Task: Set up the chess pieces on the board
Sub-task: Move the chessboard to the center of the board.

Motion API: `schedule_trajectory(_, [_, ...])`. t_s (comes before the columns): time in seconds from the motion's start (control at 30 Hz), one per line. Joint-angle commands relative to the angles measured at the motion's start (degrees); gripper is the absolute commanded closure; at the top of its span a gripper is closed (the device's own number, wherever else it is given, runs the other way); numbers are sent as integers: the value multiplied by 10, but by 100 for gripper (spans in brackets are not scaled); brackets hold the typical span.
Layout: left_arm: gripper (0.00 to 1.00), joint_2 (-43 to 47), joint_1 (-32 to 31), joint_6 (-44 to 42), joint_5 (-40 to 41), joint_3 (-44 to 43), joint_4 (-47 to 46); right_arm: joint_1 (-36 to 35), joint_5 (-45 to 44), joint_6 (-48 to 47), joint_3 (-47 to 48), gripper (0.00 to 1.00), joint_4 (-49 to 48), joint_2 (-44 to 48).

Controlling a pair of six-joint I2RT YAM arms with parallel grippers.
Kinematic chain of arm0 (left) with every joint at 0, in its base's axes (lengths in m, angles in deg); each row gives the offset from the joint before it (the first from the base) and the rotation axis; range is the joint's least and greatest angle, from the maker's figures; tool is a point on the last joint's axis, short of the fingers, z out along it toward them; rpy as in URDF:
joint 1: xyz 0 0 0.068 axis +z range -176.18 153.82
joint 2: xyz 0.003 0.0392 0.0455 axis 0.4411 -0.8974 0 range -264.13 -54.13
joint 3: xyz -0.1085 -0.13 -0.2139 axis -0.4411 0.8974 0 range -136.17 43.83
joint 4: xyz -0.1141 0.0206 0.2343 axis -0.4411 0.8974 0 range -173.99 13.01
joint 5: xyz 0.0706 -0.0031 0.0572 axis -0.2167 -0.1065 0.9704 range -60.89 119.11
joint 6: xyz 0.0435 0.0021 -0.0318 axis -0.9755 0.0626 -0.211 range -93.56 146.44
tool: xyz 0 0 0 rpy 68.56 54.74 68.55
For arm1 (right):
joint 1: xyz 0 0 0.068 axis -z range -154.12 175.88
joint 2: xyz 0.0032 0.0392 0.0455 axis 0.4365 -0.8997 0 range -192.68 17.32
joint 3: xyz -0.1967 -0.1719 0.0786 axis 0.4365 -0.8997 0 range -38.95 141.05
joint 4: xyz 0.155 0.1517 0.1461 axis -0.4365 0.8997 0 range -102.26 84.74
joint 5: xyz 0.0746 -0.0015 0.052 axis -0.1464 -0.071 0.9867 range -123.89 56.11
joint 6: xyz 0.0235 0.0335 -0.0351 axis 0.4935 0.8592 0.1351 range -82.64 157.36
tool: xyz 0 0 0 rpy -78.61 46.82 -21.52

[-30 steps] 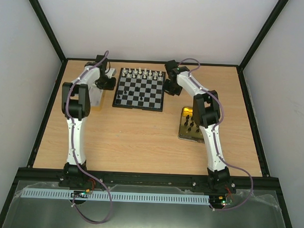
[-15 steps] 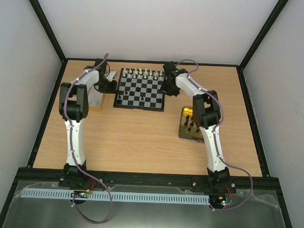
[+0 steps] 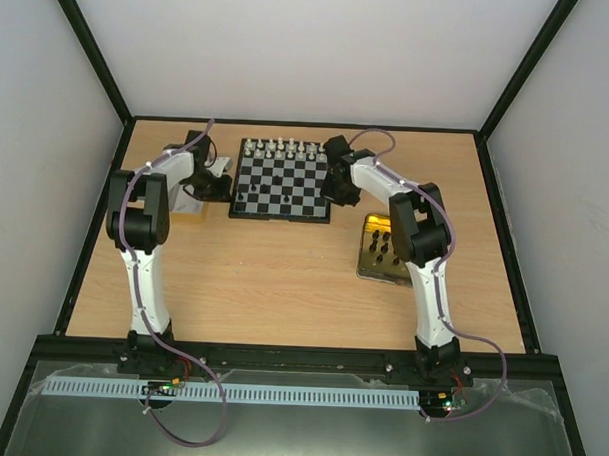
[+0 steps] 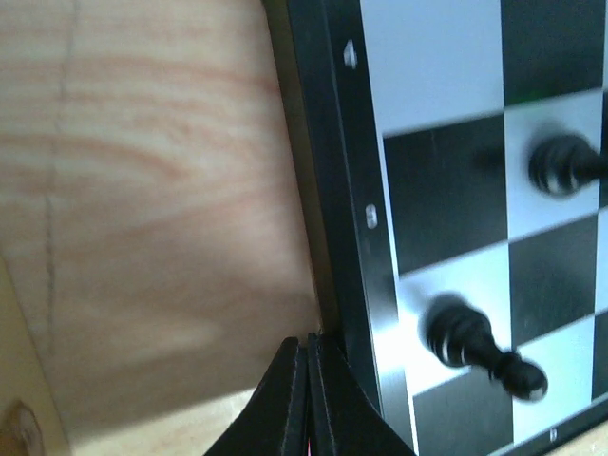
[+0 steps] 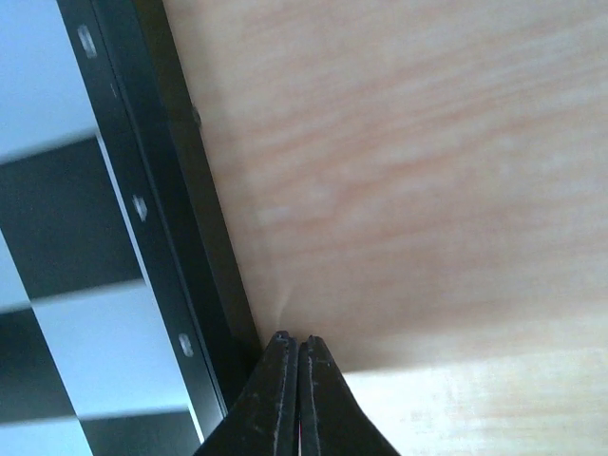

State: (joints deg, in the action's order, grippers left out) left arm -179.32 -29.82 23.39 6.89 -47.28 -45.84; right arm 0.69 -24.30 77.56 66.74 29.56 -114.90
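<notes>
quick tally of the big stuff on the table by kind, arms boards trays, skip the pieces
robot arms: 2 (left arm, right arm)
chess boards: 1 (board)
trays: 2 (gold tray, silver-grey tray, partly hidden behind the left arm)
total: 5

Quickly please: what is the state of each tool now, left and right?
Left tool: closed, holding nothing, at the rim of the board.
Right tool: closed, holding nothing.

Wooden table (image 3: 283, 277): board (image 3: 286, 193), gold tray (image 3: 367, 262), grey tray (image 3: 189, 207).
</notes>
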Motion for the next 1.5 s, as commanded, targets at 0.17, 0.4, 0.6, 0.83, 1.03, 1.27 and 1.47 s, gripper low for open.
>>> schedule_trajectory(0.17, [98, 38, -36, -14, -33, 92, 36, -48, 32, 14, -123, 98, -29, 58])
schedule_trajectory(0.4, [98, 68, -48, -14, -17, 116, 25, -62, 30, 17, -169, 98, -44, 82])
schedule_trajectory(0.6, [98, 74, -55, -8, -12, 111, 22, -65, 17, 9, -165, 98, -44, 76])
schedule_trajectory(0.83, [98, 86, -55, -11, -31, 119, 19, -67, 29, 10, -167, 98, -55, 78])
schedule_trajectory(1.03, [98, 92, -62, -14, -37, 125, 16, -73, 27, 11, -171, 98, -52, 88])
schedule_trajectory(1.27, [98, 111, -79, -17, -33, 142, 8, -82, 25, 14, -185, 98, -54, 101])
schedule_trajectory(1.47, [98, 117, -85, -17, -24, 149, 7, -84, 25, 18, -202, 98, -56, 109])
